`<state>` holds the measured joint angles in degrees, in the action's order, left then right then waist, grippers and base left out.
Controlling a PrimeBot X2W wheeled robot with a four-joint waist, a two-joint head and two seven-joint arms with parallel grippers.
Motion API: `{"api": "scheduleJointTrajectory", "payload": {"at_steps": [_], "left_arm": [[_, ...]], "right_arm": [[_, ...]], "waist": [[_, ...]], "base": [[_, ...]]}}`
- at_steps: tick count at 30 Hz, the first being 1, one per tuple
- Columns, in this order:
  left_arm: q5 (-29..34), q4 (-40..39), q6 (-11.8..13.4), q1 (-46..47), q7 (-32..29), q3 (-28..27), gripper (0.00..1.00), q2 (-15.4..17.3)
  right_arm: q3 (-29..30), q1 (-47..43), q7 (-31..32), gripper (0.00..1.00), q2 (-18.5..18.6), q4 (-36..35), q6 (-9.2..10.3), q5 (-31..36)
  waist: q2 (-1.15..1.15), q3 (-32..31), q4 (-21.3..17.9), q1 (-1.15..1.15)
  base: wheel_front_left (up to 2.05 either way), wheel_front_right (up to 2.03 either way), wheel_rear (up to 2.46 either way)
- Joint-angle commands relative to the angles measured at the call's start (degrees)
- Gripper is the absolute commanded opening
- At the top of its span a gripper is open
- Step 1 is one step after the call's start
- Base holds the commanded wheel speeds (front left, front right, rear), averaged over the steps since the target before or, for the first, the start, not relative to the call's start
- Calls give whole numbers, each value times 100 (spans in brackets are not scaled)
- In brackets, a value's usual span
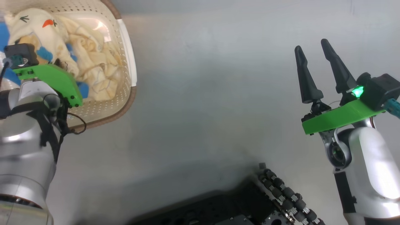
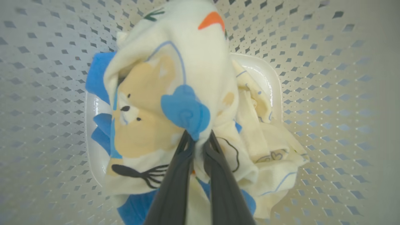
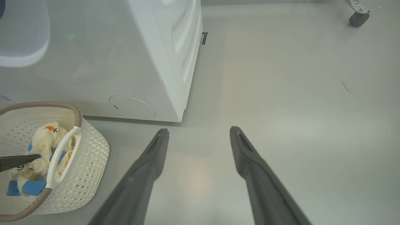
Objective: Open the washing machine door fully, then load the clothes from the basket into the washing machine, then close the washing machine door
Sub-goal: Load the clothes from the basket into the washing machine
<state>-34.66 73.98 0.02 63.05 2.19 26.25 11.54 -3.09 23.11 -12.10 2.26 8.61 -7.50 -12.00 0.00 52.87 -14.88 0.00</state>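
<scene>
Found the left gripper (image 2: 198,137) pinched together on a blue-patched fold of the clothes (image 2: 175,78) in the left wrist view, inside the basket (image 1: 103,111). In the head view, upper left, saw its green mount (image 1: 53,79) over the heap, fingers hidden. Saw the right gripper (image 1: 312,44) spread apart and empty at the right, above bare floor (image 1: 203,93). Picked out the washing machine (image 3: 162,62) in the right wrist view, upper left, near the basket at lower left.

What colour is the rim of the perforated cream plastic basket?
Brown; the basket rim shows best in right wrist view.
</scene>
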Motion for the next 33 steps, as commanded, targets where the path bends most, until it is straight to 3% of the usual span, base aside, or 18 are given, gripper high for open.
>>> {"api": "scheduleJointTrajectory", "payload": {"at_steps": [1,7,15,26,33], "left_arm": [[92,-49,23,-97,187,-20,0,150],[291,-116,52,-88,941,188,0,5],[373,-601,158,-376,1271,194,0,-180],[714,-2740,600,-1685,1279,-290,0,-134],[849,-3611,734,-2496,1280,-432,0,-102]], "right_arm": [[-28,-114,-41,100,62,-98,1,61],[63,-121,-38,100,62,35,1,131],[252,-288,22,100,62,144,1,292],[560,-712,269,100,62,-27,1,569],[674,-1011,442,100,62,-138,1,697]], "waist": [[0,-143,113,0],[0,-614,297,0],[0,-1298,486,0],[0,-2357,722,0],[0,-3041,801,0]], "base": [[0,0,0],[0,0,0],[0,0,0],[0,0,0],[0,0,0]]}}
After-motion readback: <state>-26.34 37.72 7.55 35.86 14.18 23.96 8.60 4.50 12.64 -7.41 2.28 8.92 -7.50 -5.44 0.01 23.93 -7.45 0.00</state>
